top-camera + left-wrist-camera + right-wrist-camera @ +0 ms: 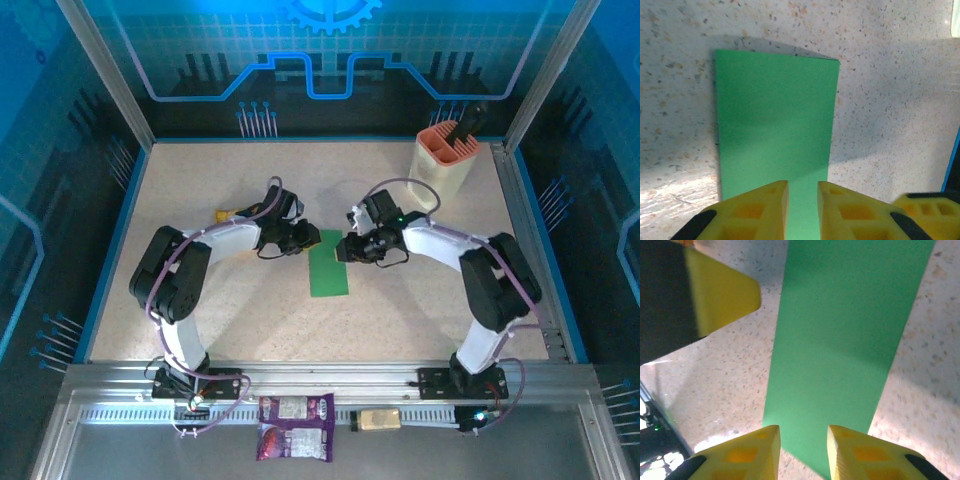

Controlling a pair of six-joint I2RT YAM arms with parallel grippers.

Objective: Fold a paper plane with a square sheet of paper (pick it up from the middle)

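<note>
**Top external view.** The square sheet of paper point(329, 264), doubled into a tall narrow rectangle, lies flat at the centre of the table point(250, 320). The left gripper point(312, 238) meets its far end from 10 o'clock and the right gripper point(345, 247) from 2 o'clock. Working one end from opposite sides probably holds the layers aligned along the crease. A ribbed holder point(445, 160) stands well apart, toward 2 o'clock on the table.

**Left wrist view.** The left gripper point(803, 186) sits at 6 o'clock, its yellow fingers point(760, 205) slightly spread over the near edge of the paper point(775, 125). Green shows through the gap and nothing is pinched. The sheet runs toward 12 o'clock and lies flat.

**Right wrist view.** The right gripper point(803, 432), also at 6 o'clock, has its jaws narrowly parted above the near edge of the paper point(840, 350), gripping nothing. A yellow fingertip point(722, 290) at 10 o'clock, likely the other arm's, sits just beside the strip. The first fold appears done; the nose folds remain.
</note>
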